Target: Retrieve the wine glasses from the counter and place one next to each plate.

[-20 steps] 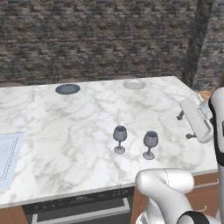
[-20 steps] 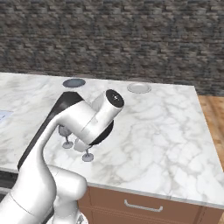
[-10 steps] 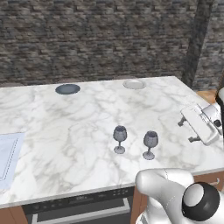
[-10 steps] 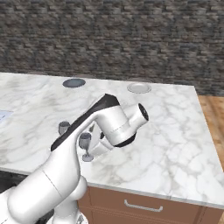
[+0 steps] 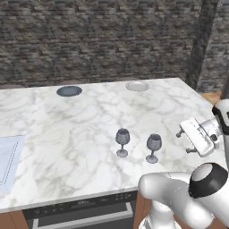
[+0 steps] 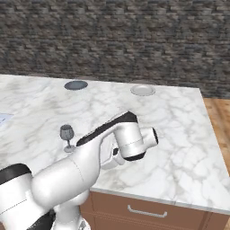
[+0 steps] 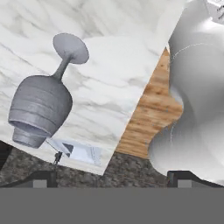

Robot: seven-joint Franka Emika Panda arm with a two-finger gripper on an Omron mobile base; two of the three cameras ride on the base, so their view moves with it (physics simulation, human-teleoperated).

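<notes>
Glasses [image 5: 122,142] stand upright on counter [image 5: 67,129], unfilled.

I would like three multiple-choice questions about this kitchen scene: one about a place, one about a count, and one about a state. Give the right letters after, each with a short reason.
1. Where do the plates lie?
A. along the counter's far edge
B. beside the glasses
C. on the floor

2. How many wine glasses stand on the counter?
A. one
B. two
C. four

3. How is the gripper?
A. shut on a glass
B. open, holding nothing
C. shut on a plate

Answers:
1 A: the dark plate and pale plate sit far back on the counter.
2 B: two wine glasses stand upright.
3 B: the gripper hangs apart from both glasses.
</notes>
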